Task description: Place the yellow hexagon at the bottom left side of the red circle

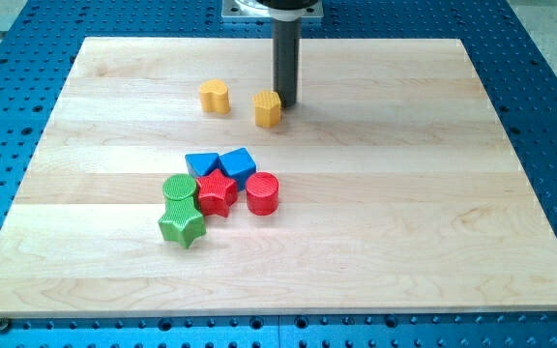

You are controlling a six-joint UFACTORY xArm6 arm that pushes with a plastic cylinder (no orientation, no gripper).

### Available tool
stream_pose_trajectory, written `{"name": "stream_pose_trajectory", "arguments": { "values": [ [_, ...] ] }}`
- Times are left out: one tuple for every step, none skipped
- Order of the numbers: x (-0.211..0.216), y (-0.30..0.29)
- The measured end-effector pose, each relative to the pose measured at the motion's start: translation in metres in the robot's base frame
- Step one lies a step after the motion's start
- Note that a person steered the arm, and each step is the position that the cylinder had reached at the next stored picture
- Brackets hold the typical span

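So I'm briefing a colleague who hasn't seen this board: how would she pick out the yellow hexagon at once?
Start at the dark rod coming down at the top middle of the wooden board; my tip sits just right of the yellow hexagon, about touching it. A second yellow block lies further left. The hexagon has flat facets; the other looks rounded with a notched top.

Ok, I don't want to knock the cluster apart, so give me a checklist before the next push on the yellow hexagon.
1. My tip at the yellow hexagon, on its upper right: ok.
2. Actual contact: cannot tell.
3. Other yellow block off the push line: ok.
4. Spot at the red circle's lower left free: ok, though the red star sits just left of it.
5. Straight path: not ok, blue blocks in between.
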State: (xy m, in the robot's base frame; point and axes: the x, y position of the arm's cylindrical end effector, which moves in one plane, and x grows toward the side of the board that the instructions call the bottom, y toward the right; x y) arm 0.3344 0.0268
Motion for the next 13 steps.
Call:
{"name": "stream_pose_trajectory", "arguments": {
  "values": [
    [0.009, 0.028],
    [-0.009, 0.031],
    [-0.039, 0.002],
    [-0.06, -0.045],
    [-0.068, -0.096],
    [-0.06, -0.128],
    [-0.03, -0.126],
    [-0.002, -0.108],
    [0.014, -0.076],
    [0.025, -0.044],
    [0.038, -0.01],
    [0.051, 0.029],
    [0.073, 0.063]
  ]
}}
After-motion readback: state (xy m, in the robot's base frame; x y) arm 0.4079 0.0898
